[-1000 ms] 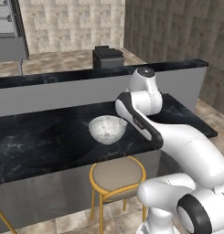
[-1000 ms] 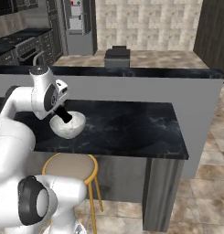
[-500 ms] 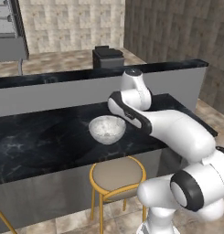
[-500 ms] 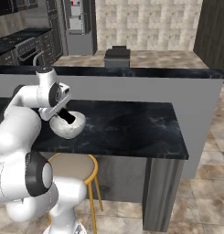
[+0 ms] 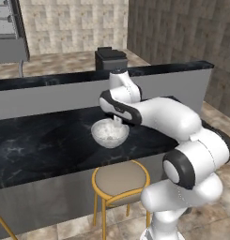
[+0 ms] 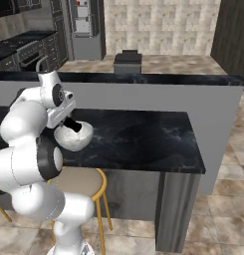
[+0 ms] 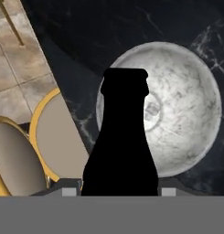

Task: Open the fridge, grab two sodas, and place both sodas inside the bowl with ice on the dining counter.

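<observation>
Holding slim dark bottle (image 7: 120,137) clamped in two-finger gripper (image 7: 117,191) | now hanging over round white-silvery bowl (image 5: 110,133) on black marbled counter (image 5: 36,145) | arm swung leftward since earlier.

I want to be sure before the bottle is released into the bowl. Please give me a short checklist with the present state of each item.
1. Bottle is held in the end effector: ok.
2. Bottle is over the bowl: ok; its neck points at the bowl's inside.
3. Bowl stands upright on the dining counter: ok.
4. Bowl has room for the bottle: ok; no can lies inside.
5. Bottle is low enough to release: cannot tell.
6. Stool is clear of the arm: ok.
</observation>
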You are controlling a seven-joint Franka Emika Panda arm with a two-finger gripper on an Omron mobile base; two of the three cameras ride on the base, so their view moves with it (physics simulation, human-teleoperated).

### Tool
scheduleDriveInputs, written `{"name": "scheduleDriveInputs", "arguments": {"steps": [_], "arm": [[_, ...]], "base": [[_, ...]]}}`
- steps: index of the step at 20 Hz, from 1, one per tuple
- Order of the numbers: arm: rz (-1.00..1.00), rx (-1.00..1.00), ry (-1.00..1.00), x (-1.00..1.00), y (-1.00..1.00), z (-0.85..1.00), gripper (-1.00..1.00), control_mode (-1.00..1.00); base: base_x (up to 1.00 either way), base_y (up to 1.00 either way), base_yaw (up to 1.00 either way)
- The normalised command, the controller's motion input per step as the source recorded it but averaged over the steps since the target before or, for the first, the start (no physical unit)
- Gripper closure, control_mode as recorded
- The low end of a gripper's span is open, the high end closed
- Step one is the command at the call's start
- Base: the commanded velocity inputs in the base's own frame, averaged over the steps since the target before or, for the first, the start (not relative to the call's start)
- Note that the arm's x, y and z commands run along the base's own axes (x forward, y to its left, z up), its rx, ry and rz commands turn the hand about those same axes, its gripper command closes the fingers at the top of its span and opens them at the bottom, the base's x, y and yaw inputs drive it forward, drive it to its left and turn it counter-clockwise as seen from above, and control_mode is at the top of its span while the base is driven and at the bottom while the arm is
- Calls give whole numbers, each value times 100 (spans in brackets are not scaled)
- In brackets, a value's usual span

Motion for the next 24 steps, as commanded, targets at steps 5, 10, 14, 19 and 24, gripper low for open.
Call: {"name": "scheduleDriveInputs", "arguments": {"steps": [5, 10, 14, 19, 24], "arm": [[10, -1, 4, 24, 4, -34, 100, -100], [10, 1, 0, 25, 0, -37, 100, -100], [11, 1, 0, 22, 0, -34, 100, -100], [9, 0, 0, 11, 0, -32, 100, -100], [7, 0, 0, 5, 0, -34, 100, -100]], "base": [[0, 0, 0], [0, 0, 0], [0, 0, 0], [0, 0, 0], [0, 0, 0]]}}
